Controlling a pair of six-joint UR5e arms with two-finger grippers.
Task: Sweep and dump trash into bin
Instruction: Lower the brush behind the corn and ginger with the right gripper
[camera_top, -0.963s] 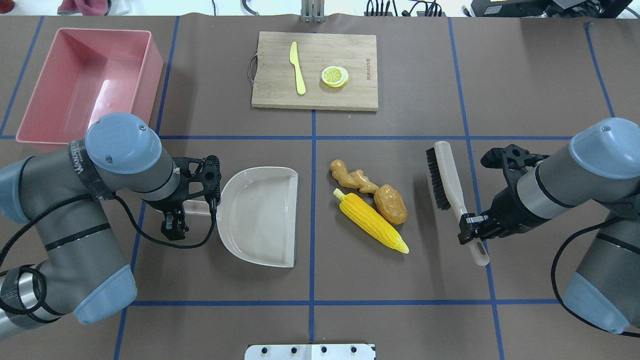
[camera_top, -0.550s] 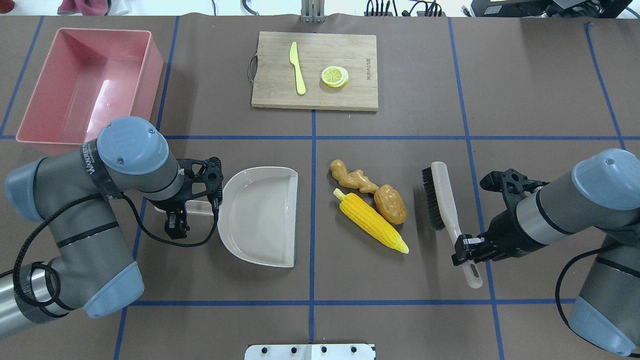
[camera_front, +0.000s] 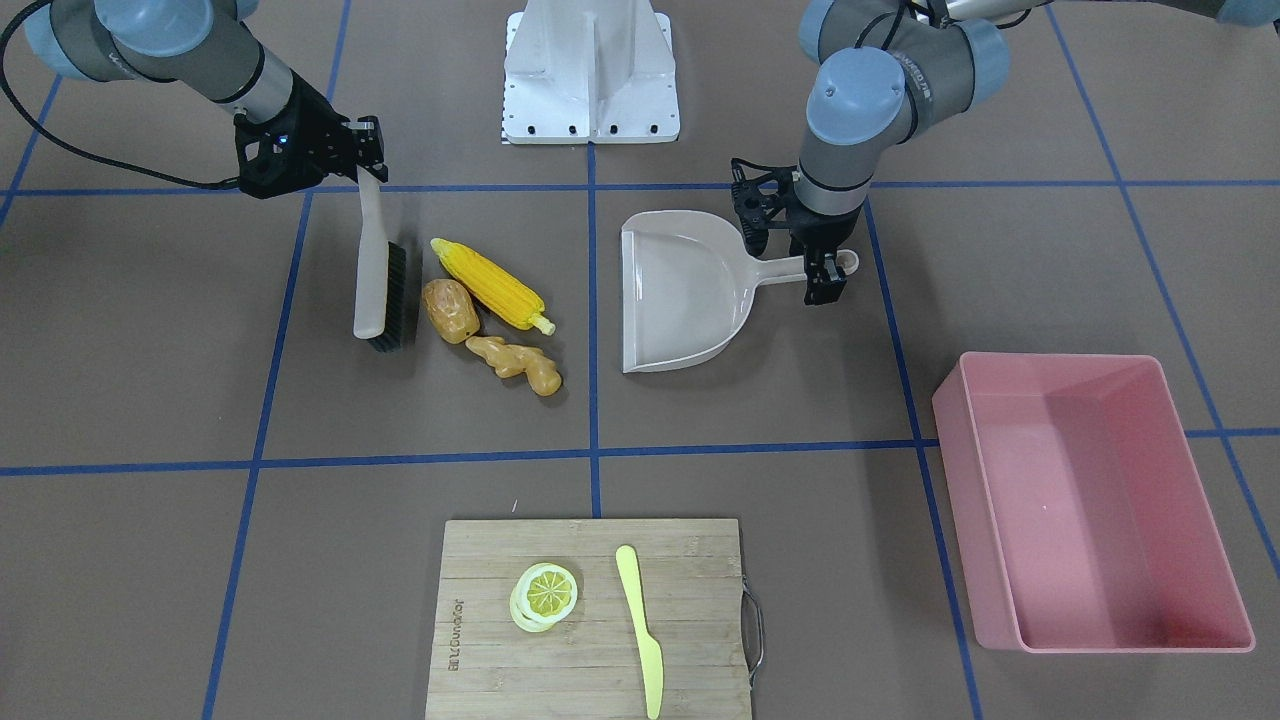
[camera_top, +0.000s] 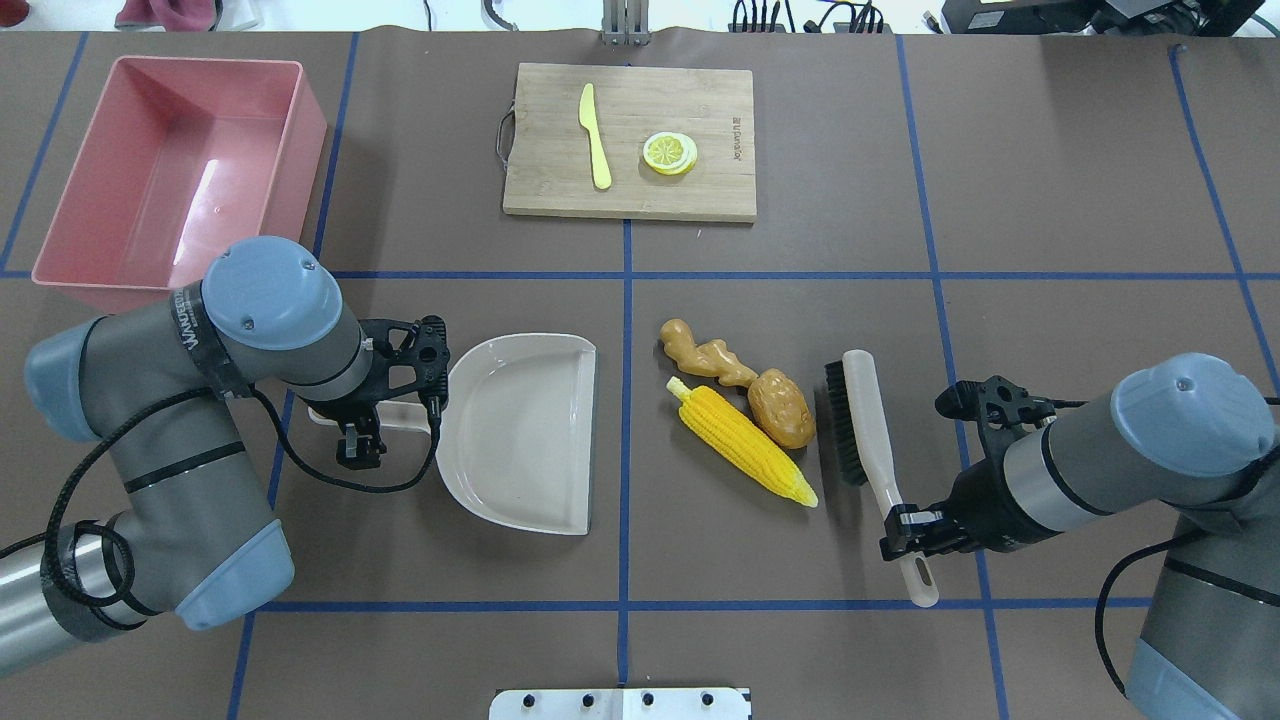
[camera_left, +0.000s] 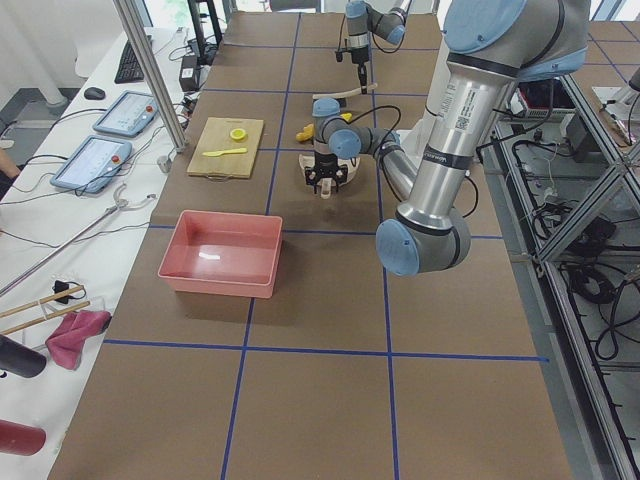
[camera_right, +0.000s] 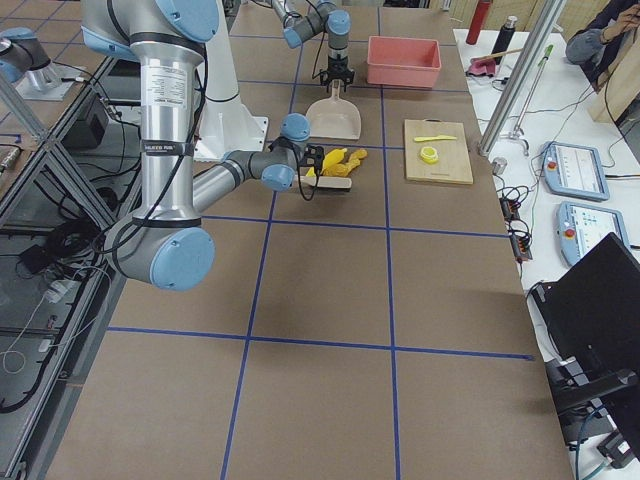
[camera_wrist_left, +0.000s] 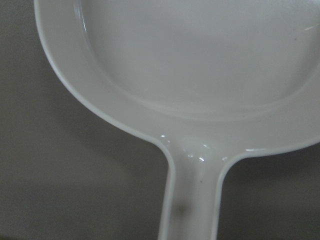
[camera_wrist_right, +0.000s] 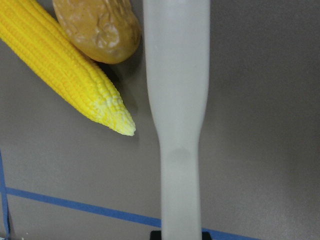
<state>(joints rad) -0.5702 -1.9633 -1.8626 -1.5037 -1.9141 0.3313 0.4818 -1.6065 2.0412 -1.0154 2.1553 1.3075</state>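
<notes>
Nearest the robot's side of the brown table (camera_top: 1050, 150), the right gripper (camera_top: 905, 528) is clamped on the handle of a beige hand brush (camera_top: 865, 420). The brush stretches away from the gripper with its black bristles facing the trash. The bristles stand just beside the potato (camera_top: 781, 407); I cannot tell whether they touch it.

About level with it on the other side, the left gripper (camera_top: 360, 440) points down over the handle of the beige dustpan (camera_top: 520, 430). Its fingers straddle the handle near its end, but I cannot tell whether they press on it. The dustpan lies flat, its open mouth facing the trash.

The trash sits in a tight cluster near the middle of the table, between dustpan and brush. The yellow corn cob (camera_top: 745, 445) lies at a slant, nearest the robot. The brown potato rests against its far side. The knobbly ginger root (camera_top: 705, 355) reaches away from the potato, touching it at one end.

Farther out on the robot's left, the pink bin (camera_top: 170, 180) stands near the table's far edge, well apart from the dustpan.

Farthest, at the middle of the far edge, a wooden cutting board (camera_top: 690, 195) carries a pale yellow plastic knife (camera_top: 596, 135) and a lemon slice (camera_top: 670, 153), side by side and apart.
</notes>
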